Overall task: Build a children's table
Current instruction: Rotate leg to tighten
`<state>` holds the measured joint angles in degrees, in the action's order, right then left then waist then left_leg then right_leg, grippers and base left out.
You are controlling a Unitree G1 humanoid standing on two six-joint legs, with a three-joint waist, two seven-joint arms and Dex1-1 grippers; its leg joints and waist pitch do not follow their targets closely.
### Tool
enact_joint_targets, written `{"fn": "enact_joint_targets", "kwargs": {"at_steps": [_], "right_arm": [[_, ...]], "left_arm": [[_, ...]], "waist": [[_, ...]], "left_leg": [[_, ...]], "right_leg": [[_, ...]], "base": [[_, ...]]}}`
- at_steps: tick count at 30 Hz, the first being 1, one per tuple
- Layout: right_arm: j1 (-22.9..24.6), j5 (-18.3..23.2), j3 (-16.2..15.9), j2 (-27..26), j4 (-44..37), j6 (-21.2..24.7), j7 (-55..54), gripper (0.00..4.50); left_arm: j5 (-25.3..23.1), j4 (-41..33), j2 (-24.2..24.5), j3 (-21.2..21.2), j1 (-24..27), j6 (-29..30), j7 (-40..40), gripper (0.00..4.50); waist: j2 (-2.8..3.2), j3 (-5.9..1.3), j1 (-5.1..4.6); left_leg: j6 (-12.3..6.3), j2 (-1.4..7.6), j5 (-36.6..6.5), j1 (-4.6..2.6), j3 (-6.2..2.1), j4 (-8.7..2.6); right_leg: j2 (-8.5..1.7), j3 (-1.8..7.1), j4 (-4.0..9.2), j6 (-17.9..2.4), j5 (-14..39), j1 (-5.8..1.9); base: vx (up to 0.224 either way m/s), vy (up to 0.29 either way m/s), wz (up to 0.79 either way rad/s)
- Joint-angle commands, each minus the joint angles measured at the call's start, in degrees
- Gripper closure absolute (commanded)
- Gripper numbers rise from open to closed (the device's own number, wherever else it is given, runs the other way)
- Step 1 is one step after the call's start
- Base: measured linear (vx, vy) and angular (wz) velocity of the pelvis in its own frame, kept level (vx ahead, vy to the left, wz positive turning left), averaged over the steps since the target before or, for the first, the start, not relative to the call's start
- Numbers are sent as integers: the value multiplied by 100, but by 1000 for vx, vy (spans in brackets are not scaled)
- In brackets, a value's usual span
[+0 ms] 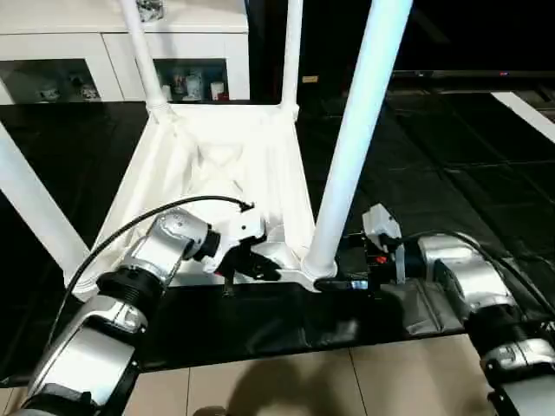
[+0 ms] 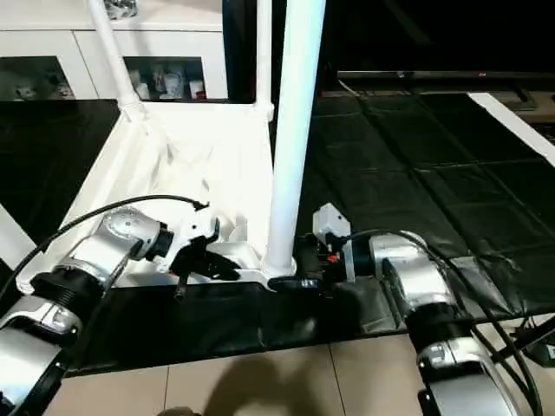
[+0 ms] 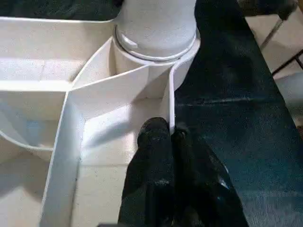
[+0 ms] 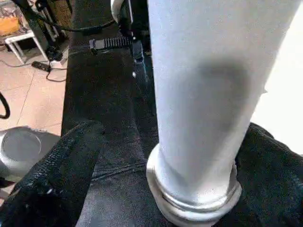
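You see the table top point(image 1: 234, 173) lying upside down on the mat point(image 1: 434, 173), with legs standing up from its corners. The near right leg point(image 1: 355, 139) stands between your left gripper point(image 1: 251, 264), on the top's near edge, and your right gripper point(image 1: 334, 282). Behind the table stands a cabinet point(image 1: 87, 52).

Bright overhead light blows out the white tabletop point(image 1: 227, 165); dark mat point(image 1: 451, 173) swallows detail.
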<state>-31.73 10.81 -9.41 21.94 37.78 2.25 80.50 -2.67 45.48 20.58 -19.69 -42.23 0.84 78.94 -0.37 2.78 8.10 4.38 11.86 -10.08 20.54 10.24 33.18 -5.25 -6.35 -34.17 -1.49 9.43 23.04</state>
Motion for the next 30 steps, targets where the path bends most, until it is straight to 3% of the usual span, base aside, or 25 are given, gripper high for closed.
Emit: {"fn": "enact_joint_targets", "kwargs": {"at_steps": [1,5,9,19,27,29,30], "right_arm": [[-216,-57,-18,-2,262,-54,178,18],[-292,-40,-31,-6,329,-16,276,42],[-465,-31,-60,-35,508,-6,402,81],[-538,80,-109,-156,584,62,756,166],[-486,140,-101,-195,598,159,924,224],[-341,192,-111,-201,435,241,962,240],[-304,207,-109,-206,394,261,959,243]], "left_arm": [[-15,-195,80,-207,42,-255,534,439],[23,-366,106,-267,122,-219,707,450],[-17,-441,149,-356,164,-290,836,450],[-52,-387,154,-351,153,-376,831,450],[-68,-397,165,-369,163,-272,787,450],[-101,-314,110,-313,135,-43,550,450],[-98,-291,90,-291,126,15,491,450]], "waist": [[-65,-399,-37],[-48,-415,-32],[-51,-411,-25],[-51,-396,-25],[-35,-408,-23],[59,-406,-19],[31,-402,-25]], "left_leg": [[-345,185,-999,-34,-16,-340],[-434,203,-790,-32,-6,-322],[-440,211,-835,-47,-4,-320],[-348,210,-1020,-25,-23,-324],[-351,205,-945,-26,-23,-315],[-294,204,-1075,-37,-34,-323],[-291,205,-1089,-42,-21,-324]], "right_leg": [[-380,314,382,-1048,1559,-307],[-366,319,309,-1264,1038,-304],[-371,319,303,-1343,1014,-289],[-390,324,331,-1215,1387,-298],[-376,321,306,-1287,1168,-301],[-377,321,323,-1298,1222,-302],[-369,326,340,-1288,1203,-304]], "base": [[0,0,0],[0,0,0],[0,0,0],[0,0,0],[0,0,0],[0,0,0],[0,0,0]]}}
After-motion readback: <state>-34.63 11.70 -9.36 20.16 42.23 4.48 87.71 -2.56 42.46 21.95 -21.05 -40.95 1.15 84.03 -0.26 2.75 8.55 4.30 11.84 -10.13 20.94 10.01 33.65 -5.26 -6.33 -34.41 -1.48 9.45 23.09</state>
